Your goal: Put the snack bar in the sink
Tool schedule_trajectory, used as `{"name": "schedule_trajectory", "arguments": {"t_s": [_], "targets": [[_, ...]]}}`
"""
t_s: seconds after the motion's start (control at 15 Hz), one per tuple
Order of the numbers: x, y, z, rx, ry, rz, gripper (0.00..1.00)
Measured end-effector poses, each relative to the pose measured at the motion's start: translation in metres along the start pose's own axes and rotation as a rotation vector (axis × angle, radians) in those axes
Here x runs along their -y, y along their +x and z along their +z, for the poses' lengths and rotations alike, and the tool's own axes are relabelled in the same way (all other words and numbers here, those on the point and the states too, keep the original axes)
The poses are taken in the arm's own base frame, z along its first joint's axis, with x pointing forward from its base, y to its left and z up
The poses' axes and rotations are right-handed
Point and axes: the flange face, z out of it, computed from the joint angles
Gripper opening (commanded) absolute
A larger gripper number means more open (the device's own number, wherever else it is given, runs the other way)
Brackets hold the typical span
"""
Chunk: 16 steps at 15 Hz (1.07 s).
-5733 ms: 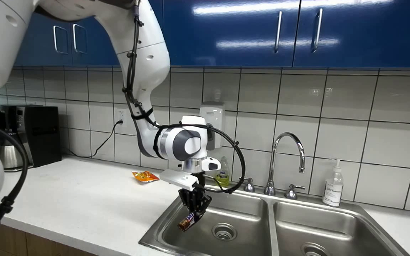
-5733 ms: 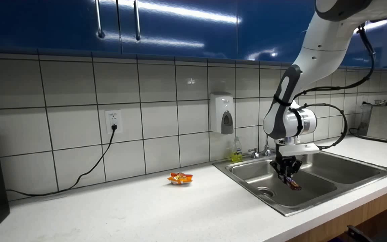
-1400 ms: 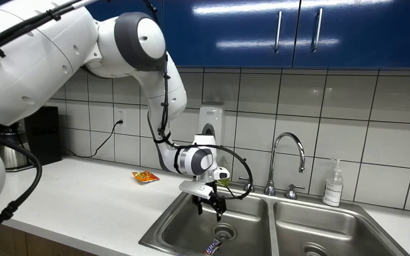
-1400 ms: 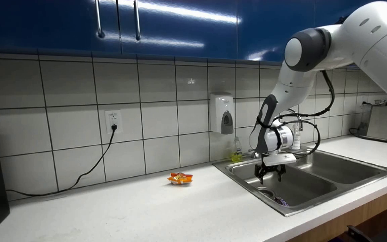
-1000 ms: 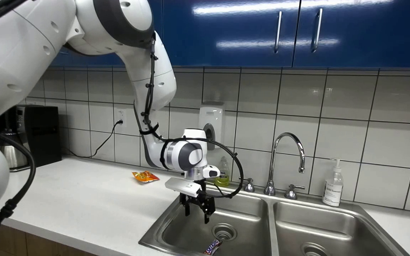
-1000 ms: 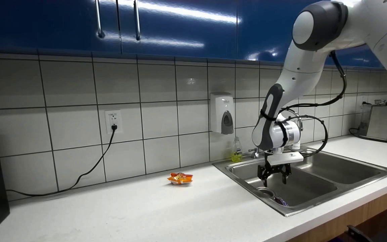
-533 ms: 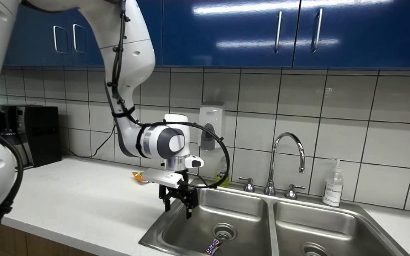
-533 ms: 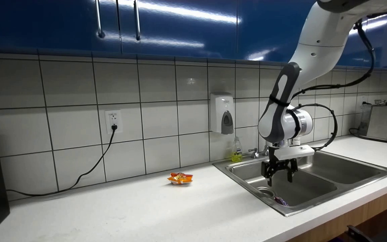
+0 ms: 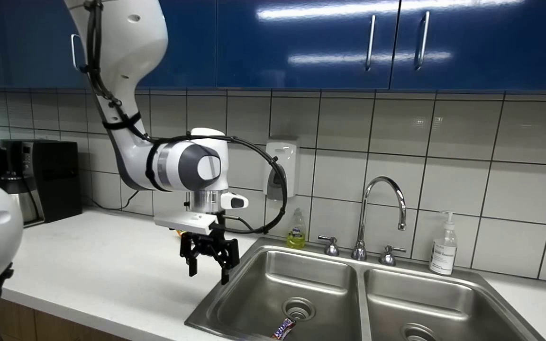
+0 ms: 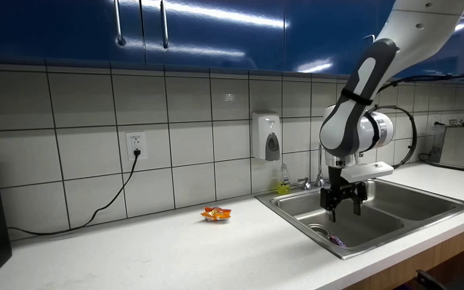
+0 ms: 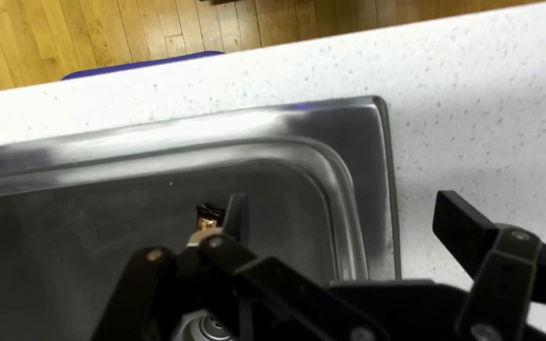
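Note:
The snack bar point(image 9: 283, 328), in a dark brown wrapper with blue and white print, lies on the floor of a steel sink basin beside the drain. The bar point(image 10: 337, 241) shows there in both exterior views. In the wrist view only one end of the snack bar point(image 11: 208, 219) shows, partly covered by a finger. The sink point(image 9: 361, 303) has two basins; the bar is in the one nearer the gripper. My gripper point(image 9: 208, 274) hangs open and empty, well above the bar and apart from it. From the wrist, the gripper point(image 11: 342, 203) straddles the sink's rim and the counter.
An orange snack packet point(image 10: 216, 214) lies on the white counter point(image 10: 167, 249). Behind the sink stand a faucet point(image 9: 361, 222), a yellow dish soap bottle point(image 9: 296, 232) and a pump bottle point(image 9: 443, 251). A soap dispenser point(image 10: 266, 135) hangs on the tiled wall.
Several seconds ago the gripper was shut on the snack bar above the basin. The bar then lay in the sink, the jaws open. Over the last second the arm has risen and drawn back from it.

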Motion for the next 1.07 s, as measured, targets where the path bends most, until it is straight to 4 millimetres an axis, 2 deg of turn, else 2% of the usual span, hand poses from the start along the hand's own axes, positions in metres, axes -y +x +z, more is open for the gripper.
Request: {"name": "schedule_trajectory", "arguments": {"t_s": [0.4, 0.8, 1.07], "targets": [[0.023, -0.043, -0.026, 0.07, -0.005, -0.056, 1.0], [0.035, -0.051, -0.064, 0.091, -0.03, -0.09, 1.0], [0.035, -0.052, -0.067, 0.09, -0.031, -0.09, 1.0]]}}
